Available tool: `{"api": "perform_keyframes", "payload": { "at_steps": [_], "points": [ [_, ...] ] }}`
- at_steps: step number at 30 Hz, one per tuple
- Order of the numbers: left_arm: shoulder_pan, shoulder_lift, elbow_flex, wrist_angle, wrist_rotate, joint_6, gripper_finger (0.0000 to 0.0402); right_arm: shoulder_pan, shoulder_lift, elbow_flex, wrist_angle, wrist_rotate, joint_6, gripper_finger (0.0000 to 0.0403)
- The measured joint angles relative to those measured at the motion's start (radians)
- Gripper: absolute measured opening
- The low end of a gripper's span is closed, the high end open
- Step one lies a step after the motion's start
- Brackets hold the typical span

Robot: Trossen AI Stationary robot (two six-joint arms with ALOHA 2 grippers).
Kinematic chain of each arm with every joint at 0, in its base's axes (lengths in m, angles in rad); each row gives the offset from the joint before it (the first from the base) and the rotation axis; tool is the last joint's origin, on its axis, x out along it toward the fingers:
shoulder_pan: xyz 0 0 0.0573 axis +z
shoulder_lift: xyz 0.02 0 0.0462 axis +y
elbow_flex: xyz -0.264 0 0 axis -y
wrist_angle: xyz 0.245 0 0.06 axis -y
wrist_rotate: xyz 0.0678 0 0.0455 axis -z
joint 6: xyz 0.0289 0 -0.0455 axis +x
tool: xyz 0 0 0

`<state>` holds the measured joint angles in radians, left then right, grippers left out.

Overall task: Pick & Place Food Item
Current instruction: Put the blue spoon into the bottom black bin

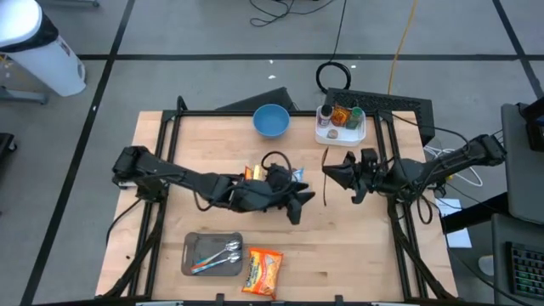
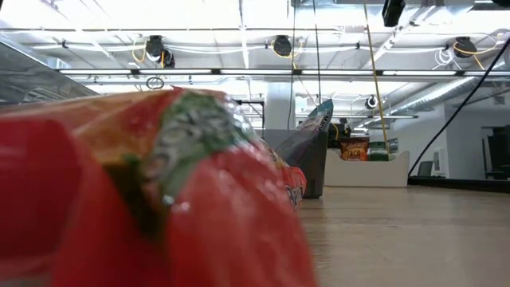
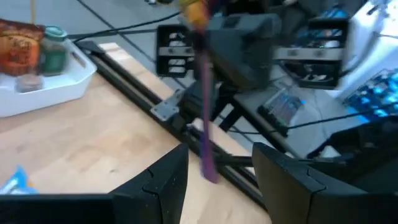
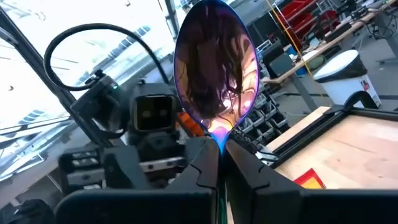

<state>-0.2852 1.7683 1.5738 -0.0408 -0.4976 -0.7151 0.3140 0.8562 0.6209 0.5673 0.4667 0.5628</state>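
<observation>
My right gripper [image 4: 217, 155] is shut on an iridescent purple spoon [image 4: 214, 68] above the table's middle right [image 1: 331, 177]. My left gripper [image 3: 221, 180] stands open just left of it [image 1: 299, 204]. The spoon's handle [image 3: 205, 124] hangs ahead of the gap between the left fingers, and I see no touch. An orange snack packet [image 1: 263, 272] lies flat near the front edge and fills the low view [image 2: 159, 199]. My right gripper pinches the spoon's neck [image 4: 217, 138], just under the bowl, between its two fingertips. The bowl stands up beyond the fingers and the handle hangs down below them. The spoon is lifted clear of the table.
A grey metal tray [image 1: 197, 246] with spoons sits left of the packet. A blue bowl [image 1: 271, 120] and a white tray of jars [image 1: 340, 126] stand at the far edge. Small orange [image 1: 253, 172] and blue [image 1: 296, 176] packets lie under my left arm.
</observation>
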Motion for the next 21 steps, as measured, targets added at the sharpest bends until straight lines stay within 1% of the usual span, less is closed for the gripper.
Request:
{"api": "perform_keyframes", "payload": {
  "at_steps": [4, 7, 10, 16, 21],
  "points": [
    [0.034, 0.026, 0.000, 0.036, 0.011, 0.007, 0.0186, -0.001, 0.011, 0.000, 0.014, -0.017, 0.004, 0.0000],
    [0.059, 0.043, 0.000, 0.103, 0.050, 0.028, 0.0186, 0.000, 0.016, 0.001, 0.039, -0.024, 0.000, 0.0000],
    [0.075, 0.048, 0.000, 0.130, 0.086, 0.032, 0.0186, -0.001, 0.016, 0.001, 0.056, -0.023, -0.005, 0.0000],
    [0.084, 0.047, 0.000, 0.179, 0.087, 0.065, 0.0186, -0.009, 0.016, 0.001, 0.058, -0.023, -0.004, 0.0000],
    [0.084, 0.047, 0.000, 0.177, 0.087, 0.066, 0.0186, -0.021, 0.016, 0.001, 0.072, -0.026, -0.007, 0.0000]
  ]
}}
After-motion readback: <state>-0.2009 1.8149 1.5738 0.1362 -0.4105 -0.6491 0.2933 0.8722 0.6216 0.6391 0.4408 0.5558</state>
